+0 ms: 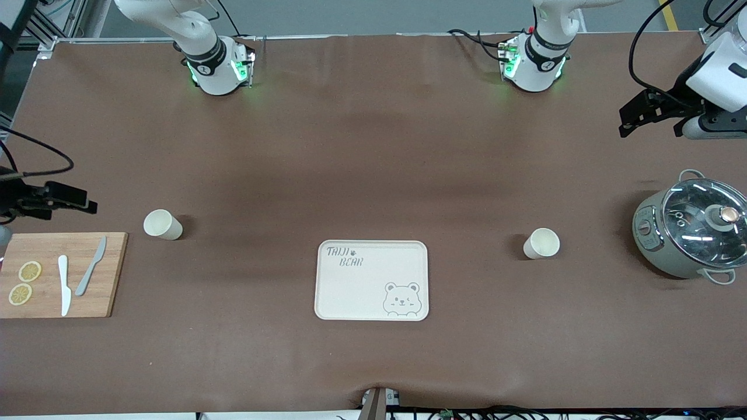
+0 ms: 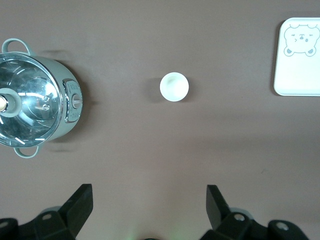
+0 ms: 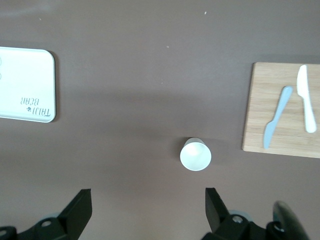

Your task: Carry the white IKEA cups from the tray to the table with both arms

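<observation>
Two cream-white cups stand upright on the brown table, one at each side of the bear tray (image 1: 362, 291). One cup (image 1: 163, 224) is toward the right arm's end and shows in the right wrist view (image 3: 195, 154). The second cup (image 1: 541, 243) is toward the left arm's end and shows in the left wrist view (image 2: 174, 86). My right gripper (image 1: 88, 205) hangs open and empty in the air (image 3: 148, 200), beside its cup. My left gripper (image 1: 625, 123) hangs open and empty (image 2: 150, 200), apart from its cup.
A wooden cutting board (image 1: 111, 274) with two knives and lemon slices lies at the right arm's end. A grey pot with a glass lid (image 1: 688, 233) stands at the left arm's end. The tray also shows in both wrist views (image 2: 300, 75) (image 3: 20, 80).
</observation>
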Motion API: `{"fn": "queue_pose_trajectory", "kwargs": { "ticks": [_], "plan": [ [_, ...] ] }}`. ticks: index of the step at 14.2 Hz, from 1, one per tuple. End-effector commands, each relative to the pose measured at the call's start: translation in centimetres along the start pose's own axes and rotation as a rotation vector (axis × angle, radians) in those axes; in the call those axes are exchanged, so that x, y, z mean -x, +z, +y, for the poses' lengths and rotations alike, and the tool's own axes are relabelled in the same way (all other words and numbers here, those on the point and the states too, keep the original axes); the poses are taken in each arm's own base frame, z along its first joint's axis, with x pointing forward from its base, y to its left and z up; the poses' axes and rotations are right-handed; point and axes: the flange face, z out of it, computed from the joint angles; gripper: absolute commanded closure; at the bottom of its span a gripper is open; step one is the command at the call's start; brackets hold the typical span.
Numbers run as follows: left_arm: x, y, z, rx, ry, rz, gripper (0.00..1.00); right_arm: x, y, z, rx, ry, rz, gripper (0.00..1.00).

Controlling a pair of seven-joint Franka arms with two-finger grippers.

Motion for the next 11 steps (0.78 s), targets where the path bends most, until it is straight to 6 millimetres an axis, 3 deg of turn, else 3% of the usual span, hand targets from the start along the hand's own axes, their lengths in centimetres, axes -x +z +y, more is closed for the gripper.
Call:
{"fn": "queue_pose_trajectory", "kwargs": {
  "ticks": [1,6,11],
  "plan": [
    [-0.3,-0.3,-0.5,0.002,0.001,0.008,0.0,1.6,-2.2,-1.3,0.096,-0.014,-0.006,0.0],
    [-0.2,-0.5,-0.7,0.001,-0.002,0.014,0.0,2.8,-2.7,-2.2,0.137,0.024,-0.046,0.0],
    [-0.3,-0.4,-1.2,0.004,-0.014,0.012,0.0,6.3,-2.5,0.2,0.085,0.032,-0.046,0.0]
  ]
}}
